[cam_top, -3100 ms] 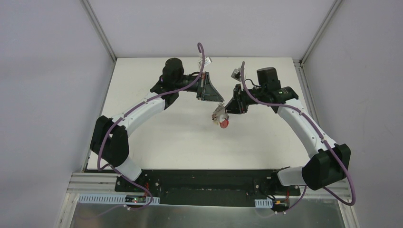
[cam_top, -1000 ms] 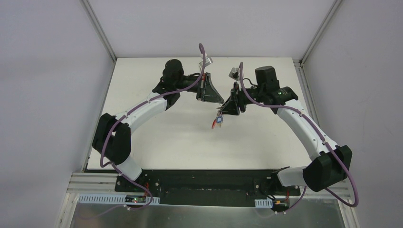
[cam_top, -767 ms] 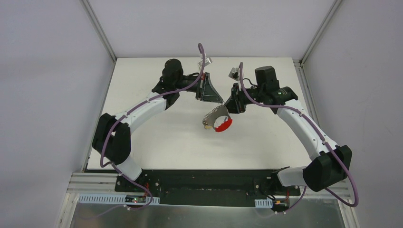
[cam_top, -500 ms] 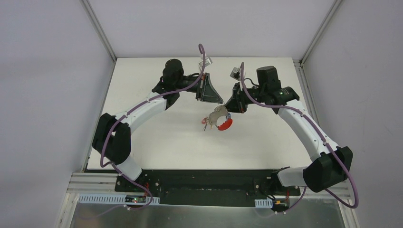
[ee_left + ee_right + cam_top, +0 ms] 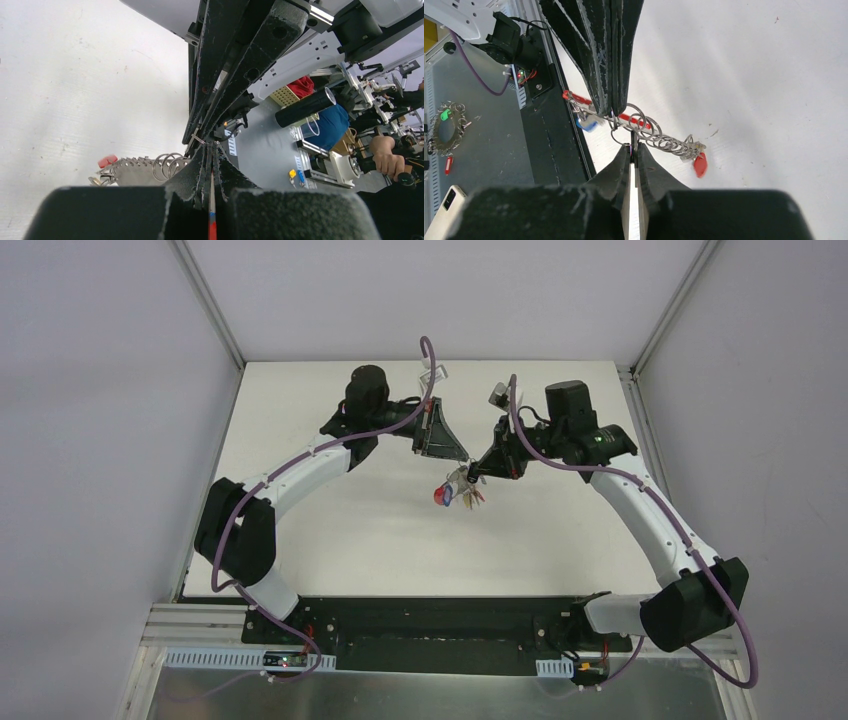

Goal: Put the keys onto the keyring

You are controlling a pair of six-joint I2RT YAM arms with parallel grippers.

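The keyring [image 5: 457, 488] hangs above the white table between both gripper tips. It is seen edge-on, with several wire rings and keys with red and blue heads [image 5: 441, 496]. My left gripper [image 5: 463, 460] is shut on the keyring's edge; a thin red and grey strip shows between its jaws [image 5: 212, 220]. In the left wrist view the keyring's grey holed plate [image 5: 131, 171] lies left of the left gripper [image 5: 212, 150]. My right gripper [image 5: 476, 476] is shut on a small dark key [image 5: 632, 138] that hangs from the keyring [image 5: 659, 137]. A red-headed key [image 5: 699, 164] and a blue-headed key [image 5: 586, 122] dangle from it.
The white table [image 5: 330, 530] has walls at the back and on both sides. The black base rail [image 5: 430, 615] runs along its near edge. Beyond it, on the grey bench, lie a second ring of keys [image 5: 446, 127] and a phone [image 5: 441, 212].
The keyring has turned from flat-on, with its red arc showing, to edge-on with the keys bunched. My right wrist has shifted slightly right. The left arm has hardly moved.
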